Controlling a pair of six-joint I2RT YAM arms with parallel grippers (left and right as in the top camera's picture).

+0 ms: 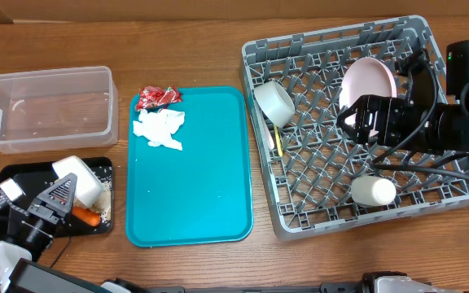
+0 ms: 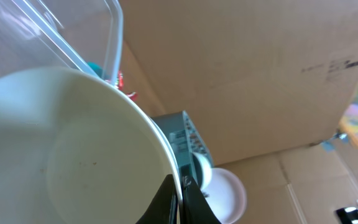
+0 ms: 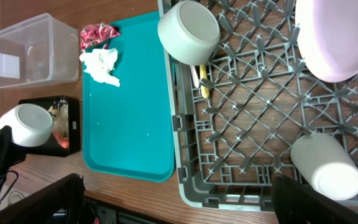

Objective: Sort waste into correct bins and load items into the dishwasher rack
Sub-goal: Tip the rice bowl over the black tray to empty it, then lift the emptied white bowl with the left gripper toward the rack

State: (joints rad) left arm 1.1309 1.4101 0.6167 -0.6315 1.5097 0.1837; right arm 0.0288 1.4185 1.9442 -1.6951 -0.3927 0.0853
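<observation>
Pinching bowl (image 1: pixel 80 177): left hand (image 1: pixel 58 195), fingers pressed on its rim.
Under that hand: black tray (image 1: pixel 15 175) with carrot (image 1: pixel 88 216) and scraps (image 1: pixel 104 172).
Beyond it: clear tub (image 1: pixel 47 75).
To its right: teal tray (image 1: pixel 194 187) bearing napkin (image 1: pixel 159 129) and wrapper (image 1: pixel 156 98).
Right hand (image 1: pixel 369 120): spread, holding nothing, above the rack (image 1: pixel 300 187).
Beside that hand: pink plate (image 1: pixel 369 81).
Farther off in the rack: second bowl (image 1: pixel 275 102), cutlery (image 1: pixel 278 140), cup (image 1: pixel 373 190).

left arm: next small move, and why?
Probably raise the bowl off the black tray and start it toward the rack. The left tool is shut on the bowl's rim, and the bowl's inside looks empty. Scraps and the carrot lie in the tray, and the rack has free pegs.
</observation>
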